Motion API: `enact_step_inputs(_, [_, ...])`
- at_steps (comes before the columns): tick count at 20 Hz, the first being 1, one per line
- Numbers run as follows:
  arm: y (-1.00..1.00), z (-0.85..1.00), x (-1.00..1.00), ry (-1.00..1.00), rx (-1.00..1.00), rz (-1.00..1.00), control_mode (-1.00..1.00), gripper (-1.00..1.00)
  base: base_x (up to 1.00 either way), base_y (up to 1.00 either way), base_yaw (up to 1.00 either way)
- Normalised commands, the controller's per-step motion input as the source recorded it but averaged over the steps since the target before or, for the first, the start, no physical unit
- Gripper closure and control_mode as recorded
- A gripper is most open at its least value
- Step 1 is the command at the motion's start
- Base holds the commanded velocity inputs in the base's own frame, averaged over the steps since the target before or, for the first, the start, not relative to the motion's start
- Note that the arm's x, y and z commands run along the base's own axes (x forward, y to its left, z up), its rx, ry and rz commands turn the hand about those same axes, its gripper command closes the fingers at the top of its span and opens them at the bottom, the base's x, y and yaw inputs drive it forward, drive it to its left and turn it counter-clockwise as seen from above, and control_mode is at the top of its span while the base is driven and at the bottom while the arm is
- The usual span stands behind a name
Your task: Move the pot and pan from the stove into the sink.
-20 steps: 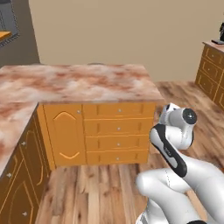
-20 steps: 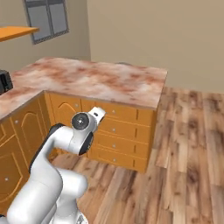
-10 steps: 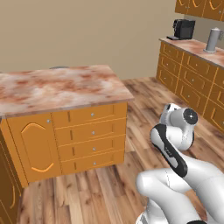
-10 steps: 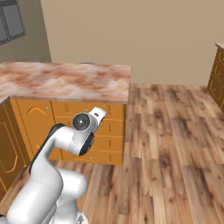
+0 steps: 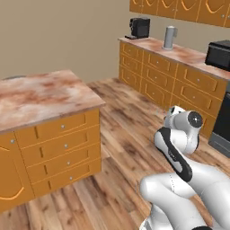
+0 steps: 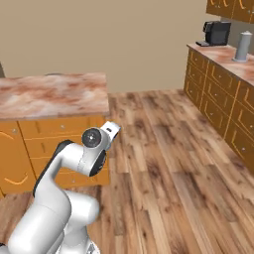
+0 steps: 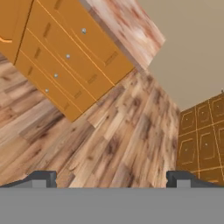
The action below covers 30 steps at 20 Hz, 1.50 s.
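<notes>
The pot, the pan and the sink are out of view. At the right edge of the left base view a dark appliance front breaks the cabinet row; it looks like the stove, and its top is cut off. My arm is folded close over the base. In the hand view my gripper is open, with nothing but wooden floor between its two dark fingertips.
A marble-topped island with orange drawers stands to the left. A counter run along the right wall carries a black coffee machine, a steel canister and a black toaster oven. Wooden floor lies between them.
The whole picture has swung right as the base turned: the island slid left and the right-hand counter came into view. The arm keeps its folded pose, and the gripper stays open.
</notes>
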Motion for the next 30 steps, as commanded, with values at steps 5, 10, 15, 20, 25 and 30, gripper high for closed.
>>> enact_step_inputs(5, [0.0,0.0,0.0,0.0,0.0,0.0,1.0,-1.0,0.03,0.0,-0.44])
enact_step_inputs(10, [0.0,0.0,0.0,0.0,0.0,0.0,1.0,-1.0,0.02,0.0,-0.44])
enact_step_inputs(15, [0.0,0.0,0.0,0.0,0.0,0.0,1.0,-1.0,0.01,0.0,-0.43])
enact_step_inputs(20, [0.0,0.0,0.0,0.0,0.0,0.0,1.0,-1.0,0.02,0.0,-0.43])
enact_step_inputs(25, [0.0,0.0,0.0,0.0,0.0,0.0,1.0,-1.0,0.01,0.0,-0.43])
enact_step_inputs(30, [0.0,0.0,0.0,0.0,0.0,0.0,1.0,-1.0,0.01,0.0,-0.43])
